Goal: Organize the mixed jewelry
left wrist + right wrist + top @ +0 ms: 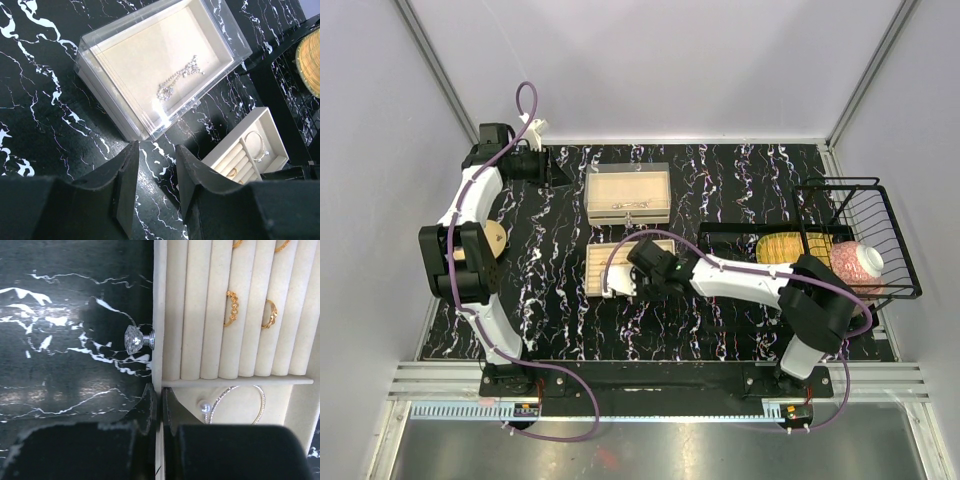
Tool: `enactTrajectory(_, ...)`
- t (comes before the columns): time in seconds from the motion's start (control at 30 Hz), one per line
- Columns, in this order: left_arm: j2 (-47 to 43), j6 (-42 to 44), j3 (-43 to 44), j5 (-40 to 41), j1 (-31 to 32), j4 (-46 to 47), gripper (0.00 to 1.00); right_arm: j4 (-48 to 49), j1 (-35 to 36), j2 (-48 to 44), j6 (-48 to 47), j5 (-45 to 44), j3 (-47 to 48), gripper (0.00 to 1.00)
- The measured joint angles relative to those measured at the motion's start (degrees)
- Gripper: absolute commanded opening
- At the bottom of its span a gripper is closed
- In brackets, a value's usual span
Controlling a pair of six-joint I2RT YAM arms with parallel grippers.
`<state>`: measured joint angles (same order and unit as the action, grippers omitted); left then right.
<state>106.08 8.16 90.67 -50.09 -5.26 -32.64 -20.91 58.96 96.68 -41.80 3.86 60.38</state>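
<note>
Across the near middle of the tabletop, the right arm reaches leftward from its base, forearm low and wrist turned down at the edge of the ring tray. Its tool is clenched to a thin slit astride the tray's side wall and pinches that wall (the wall runs straight into the gap). Just beyond the fingers, one crystal knob sticks out from the wall's outer face.

The left arm folds at the elbow and extends to the far-left corner. Its tool is released, jaws spread and gripping nothing, aimed at the clear box but apart from it.

The jewelry sits in two places. Four gold rings are tucked between the tray's padded rolls (two are cut off by the top edge of the right wrist view). One bangle with a pearl lies in the compartment beside the rolls. One silvery chain rests on the clear box's beige lining; whether it is a single strand I cannot tell.

One black wire basket stands at the right and holds a bowl.
</note>
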Motion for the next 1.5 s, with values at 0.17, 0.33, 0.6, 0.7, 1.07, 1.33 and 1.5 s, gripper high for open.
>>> enactTrajectory(0.17, 0.0, -1.31, -0.04, 0.0, 0.07, 0.63, 0.38, -0.81, -2.4, 1.07, -1.27, -0.81, 3.65, 0.0)
enactTrajectory(0.33, 0.0, -3.5, -0.46, 0.02, 0.11, 2.8, 0.38, -0.85, -5.07, 5.07, -2.8, -1.22, 8.76, 0.0)
enactTrajectory(0.6, 0.0, -5.92, -0.46, 0.0, 0.11, 5.31, 0.38, -0.87, -9.53, 9.4, -4.79, 0.44, 14.05, 0.0)
enactTrajectory(0.7, 0.0, -6.38, -0.46, 0.0, 0.11, 5.6, 0.38, -0.94, -10.43, 9.94, -5.4, 1.99, 14.86, 0.0)
enactTrajectory(1.07, 0.0, -6.75, -0.44, -0.02, 0.28, 5.75, 0.38, -1.22, -12.7, 10.36, -7.08, 7.58, 16.22, 0.0)
enactTrajectory(1.33, 0.28, -6.75, 0.61, 0.0, 0.96, 5.31, 0.38, -1.31, -14.56, 10.36, -7.72, 10.8, 16.85, 0.0)
enactTrajectory(1.5, 0.28, -6.78, 0.79, 0.11, 1.73, 5.31, 0.38, -1.38, -15.28, 10.36, -8.22, 12.35, 16.85, 0.0)
